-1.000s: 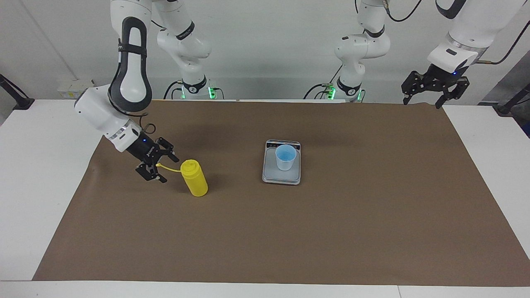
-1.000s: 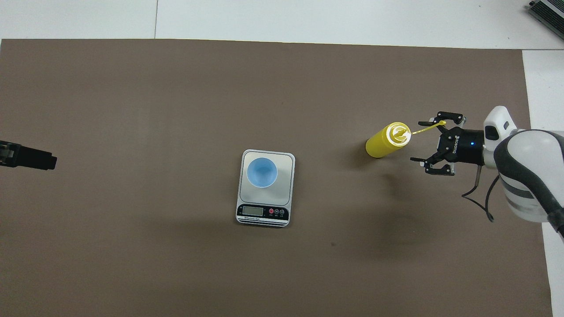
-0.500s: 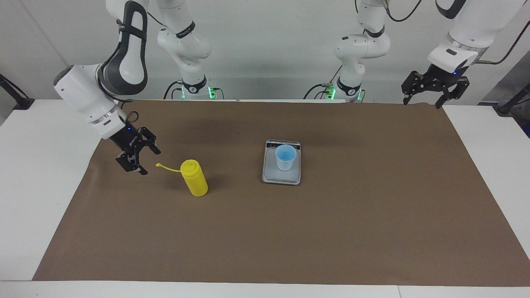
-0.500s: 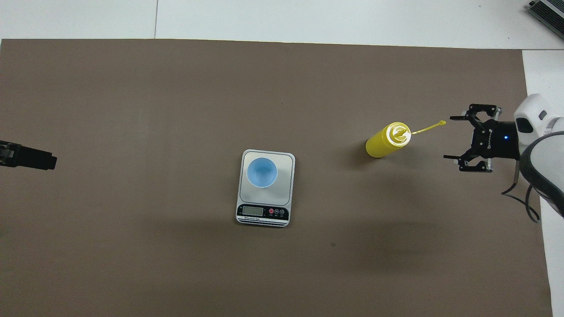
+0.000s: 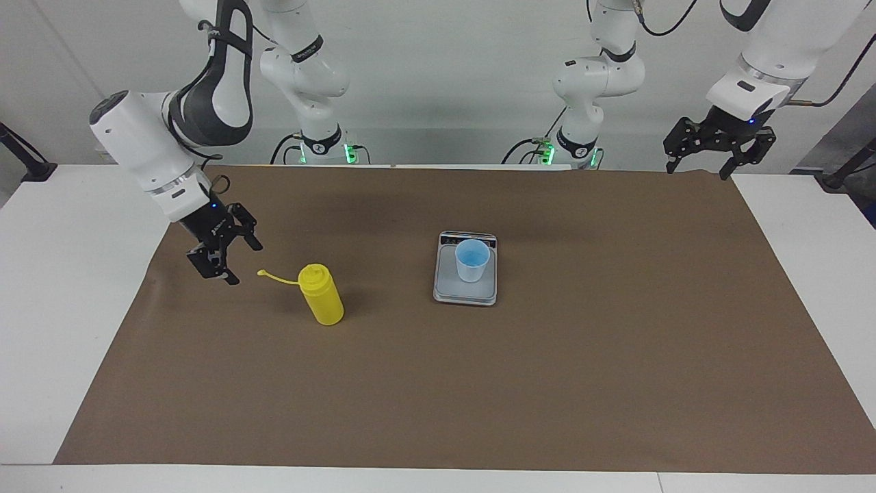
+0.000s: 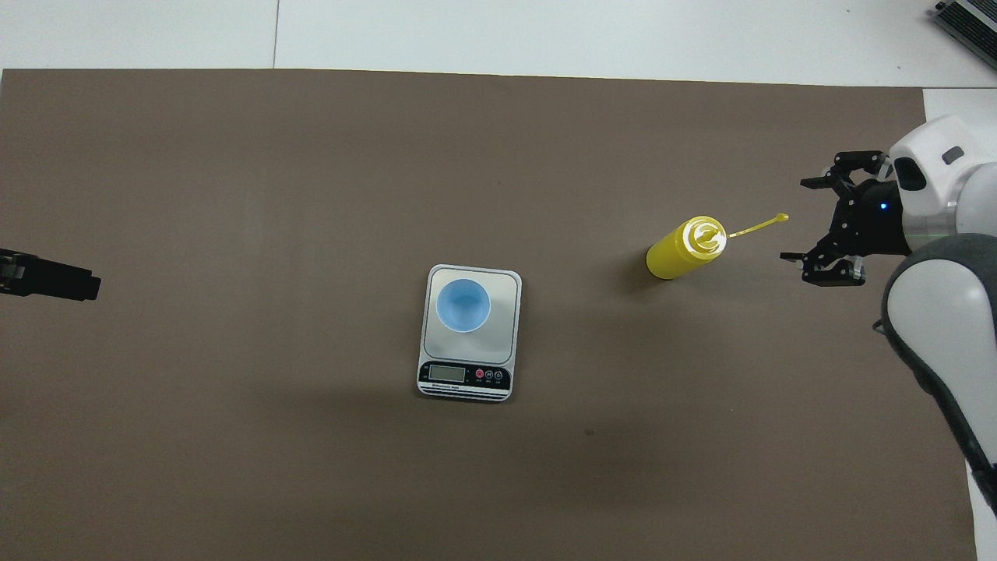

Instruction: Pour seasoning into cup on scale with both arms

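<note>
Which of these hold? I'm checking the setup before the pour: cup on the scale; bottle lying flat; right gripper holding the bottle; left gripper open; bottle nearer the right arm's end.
1. The cup stands on the scale: true.
2. The bottle lies flat: false, it stands upright.
3. The right gripper holds the bottle: false, it is open beside it, apart.
4. The left gripper is open: true.
5. The bottle is toward the right arm's end: true.

Cup (image 5: pixel 472 260) on scale (image 5: pixel 465 291), seasoning (image 5: pixel 321 294) upright
</note>
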Available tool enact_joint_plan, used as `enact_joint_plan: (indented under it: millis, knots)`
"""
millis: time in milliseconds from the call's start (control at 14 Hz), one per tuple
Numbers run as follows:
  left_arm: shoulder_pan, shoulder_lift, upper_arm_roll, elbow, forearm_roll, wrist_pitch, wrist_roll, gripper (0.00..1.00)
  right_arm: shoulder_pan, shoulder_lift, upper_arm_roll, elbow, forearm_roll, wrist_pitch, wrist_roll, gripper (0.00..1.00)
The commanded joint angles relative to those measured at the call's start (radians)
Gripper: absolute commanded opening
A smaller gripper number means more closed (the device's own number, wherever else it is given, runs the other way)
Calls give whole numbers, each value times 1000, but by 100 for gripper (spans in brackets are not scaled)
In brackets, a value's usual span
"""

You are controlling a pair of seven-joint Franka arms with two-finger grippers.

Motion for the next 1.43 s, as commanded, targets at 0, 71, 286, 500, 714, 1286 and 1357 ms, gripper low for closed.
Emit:
enact_joint_plan:
  millis: [0, 71, 286, 500, 714, 1286, 1357]
  knots:
    - [4, -20, 0, -16, 13, -9, 3, 100, 48, 5, 5, 70, -108, -62, 262, 100]
    - [4, -20, 0, -16, 13, -11, 3, 100, 76, 4, 5, 93, -159, -93, 362, 100]
    - [4, -20, 0, -16, 13, -11, 3, 100, 142, 15, 5, 188, -256, -209, 663, 100]
    - [4, -20, 0, -16, 13, -9, 3, 100, 151, 22, 5, 249, -254, -315, 1032, 100]
    - [4, -20, 0, -16, 13, -9, 3, 100, 145, 22, 7, 288, -250, -412, 1309, 100]
    - [4, -20, 0, -16, 13, -11, 3, 100, 112, -30, 2, 193, -239, -497, 1410, 100]
    - [4, -20, 0, -16, 13, -11, 3, 100, 112, -42, 3, 171, -238, -497, 1441, 100]
